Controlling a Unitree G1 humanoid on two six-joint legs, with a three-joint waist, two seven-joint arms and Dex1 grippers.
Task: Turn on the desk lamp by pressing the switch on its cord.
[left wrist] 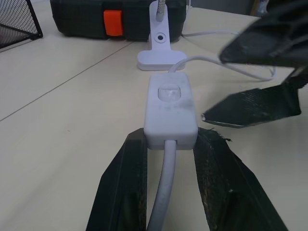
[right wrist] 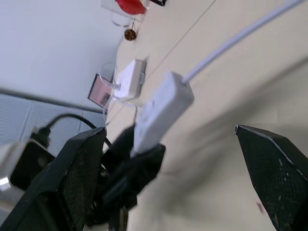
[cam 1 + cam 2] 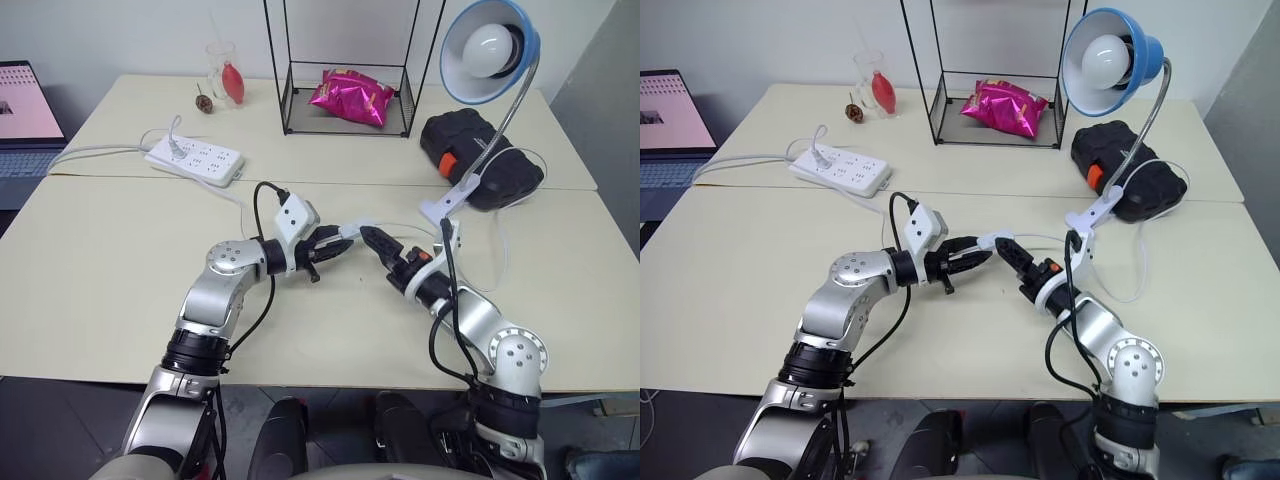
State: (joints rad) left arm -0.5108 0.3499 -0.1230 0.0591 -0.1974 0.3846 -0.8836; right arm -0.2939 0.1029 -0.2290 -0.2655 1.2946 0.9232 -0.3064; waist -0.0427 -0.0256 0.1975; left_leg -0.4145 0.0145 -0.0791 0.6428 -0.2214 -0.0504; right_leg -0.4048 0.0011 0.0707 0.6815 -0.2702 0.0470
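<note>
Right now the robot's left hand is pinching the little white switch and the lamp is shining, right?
Not quite. The left gripper does pinch the switch, but the desk lamp isn't shining. The left eye view shows its bulb unlit. The open right gripper is close to the switch and hasn't pressed it yet.

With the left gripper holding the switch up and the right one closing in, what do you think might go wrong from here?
1. The left gripper clamps only the rear end of the switch, so a push on the button could tip it or slide it out.
2. The right gripper is open beside the switch; a fingertip may land on the casing and miss the button.
3. The cord runs to the lamp base; pulling might drag it.
</note>
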